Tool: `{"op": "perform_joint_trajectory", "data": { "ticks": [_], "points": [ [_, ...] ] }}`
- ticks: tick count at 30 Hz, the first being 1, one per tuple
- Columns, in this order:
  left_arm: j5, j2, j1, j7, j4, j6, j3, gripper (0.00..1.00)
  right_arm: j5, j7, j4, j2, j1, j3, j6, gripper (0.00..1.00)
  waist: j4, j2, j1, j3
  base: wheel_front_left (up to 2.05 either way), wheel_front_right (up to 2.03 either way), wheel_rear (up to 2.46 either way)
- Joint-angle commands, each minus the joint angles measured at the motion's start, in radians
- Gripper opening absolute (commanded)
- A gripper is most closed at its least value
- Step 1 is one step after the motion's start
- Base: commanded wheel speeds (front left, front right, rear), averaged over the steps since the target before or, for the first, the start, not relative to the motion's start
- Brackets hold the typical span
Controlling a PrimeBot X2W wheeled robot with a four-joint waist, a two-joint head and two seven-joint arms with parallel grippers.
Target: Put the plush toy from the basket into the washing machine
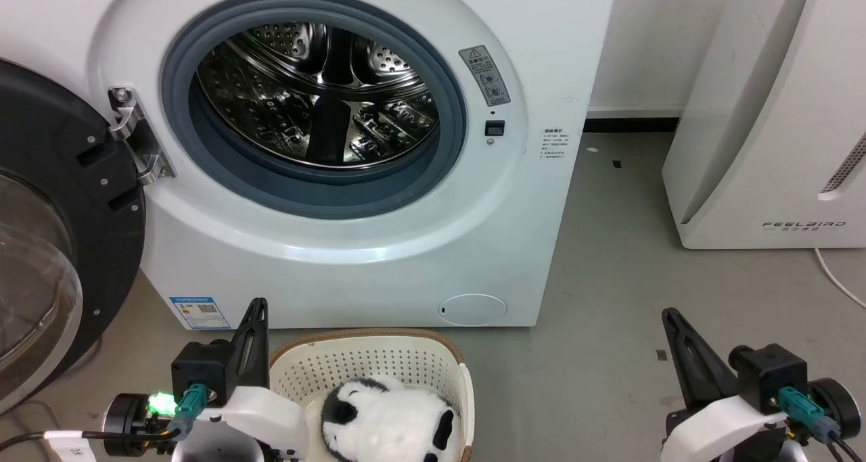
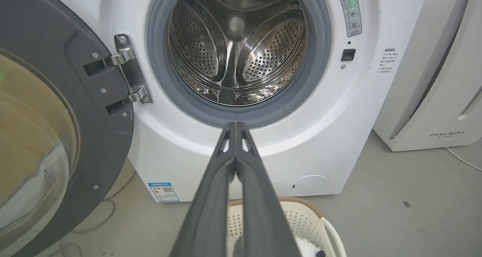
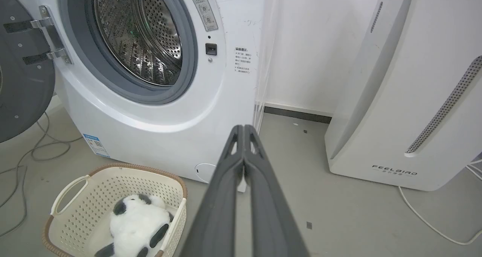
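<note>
The white-and-black plush toy lies inside the cream basket on the floor, just in front of the washing machine; it also shows as the plush toy in the basket. The washer's dark-framed door stands swung open to the left, baring the steel drum. My left gripper is shut and empty, just left of the basket. My right gripper is shut and empty, well right of the basket. In the wrist views each pair of fingers is pressed together.
A white slanted appliance marked FEELBIRD stands at the right, with a white cable on the floor beside it. Cables lie on the floor at the washer's left. Grey floor stretches between washer and appliance.
</note>
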Motion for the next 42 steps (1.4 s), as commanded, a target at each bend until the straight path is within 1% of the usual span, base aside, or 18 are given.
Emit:
{"op": "perform_joint_trajectory", "data": {
  "ticks": [1, 2, 14, 20, 28, 36, 38, 39, 42],
  "points": [
    [0.003, 0.000, 0.014, 0.000, -0.004, -0.004, 0.000, 0.00, -0.008, 0.002, 0.002, 0.000, -0.014, 0.000, -0.001, 0.00, 0.000, -0.0001, 0.0000, 0.000, 0.00, 0.00, 0.00],
    [0.000, 0.000, 0.000, 0.000, 0.000, 0.000, 0.000, 1.00, 0.000, 0.000, 0.000, 0.000, 0.000, 0.000, 0.000, 1.00, 0.000, -0.0001, 0.0000, 0.000, 0.00, 0.00, 0.00],
    [-0.004, 0.000, -0.009, -0.020, 0.010, 0.018, -0.012, 1.00, 0.021, -0.020, -0.009, 0.000, -0.001, -0.019, 0.000, 1.00, -0.001, -0.0001, 0.0000, 0.005, 0.00, 0.00, 0.00],
    [-0.002, 0.002, -0.030, -0.033, 0.041, 0.019, -0.024, 1.00, 0.025, -0.033, -0.018, 0.000, -0.007, -0.026, 0.000, 1.00, -0.003, -0.0001, 0.0000, 0.018, 0.00, 0.00, 0.00],
    [-0.003, 0.003, -0.094, -0.049, 0.159, 0.002, -0.050, 1.00, 0.033, -0.049, -0.028, 0.000, -0.024, -0.031, 0.000, 1.00, -0.013, -0.0001, 0.0000, 0.054, 0.00, 0.00, 0.00],
    [-0.012, 0.003, -0.180, -0.051, 0.290, -0.017, -0.068, 1.00, 0.046, -0.066, -0.041, 0.000, -0.051, -0.036, 0.000, 1.00, -0.028, -0.0001, 0.0000, 0.115, 0.00, 0.00, 0.00],
    [-0.016, 0.004, -0.202, -0.050, 0.320, -0.022, -0.071, 1.00, 0.049, -0.070, -0.044, 0.000, -0.059, -0.037, 0.000, 1.00, -0.031, -0.0001, 0.0000, 0.134, 0.00, 0.00, 0.00],
    [-0.020, 0.007, -0.235, -0.045, 0.362, -0.026, -0.077, 1.00, 0.051, -0.076, -0.050, 0.000, -0.072, -0.037, 0.000, 1.00, -0.035, -0.0001, 0.0000, 0.164, 0.00, 0.00, 0.00],
    [-0.021, 0.011, -0.268, -0.035, 0.399, -0.026, -0.085, 1.00, 0.050, -0.083, -0.057, 0.000, -0.084, -0.036, 0.000, 1.00, -0.040, -0.0001, 0.0000, 0.196, 0.00, 0.00, 0.00]
  ]
}}
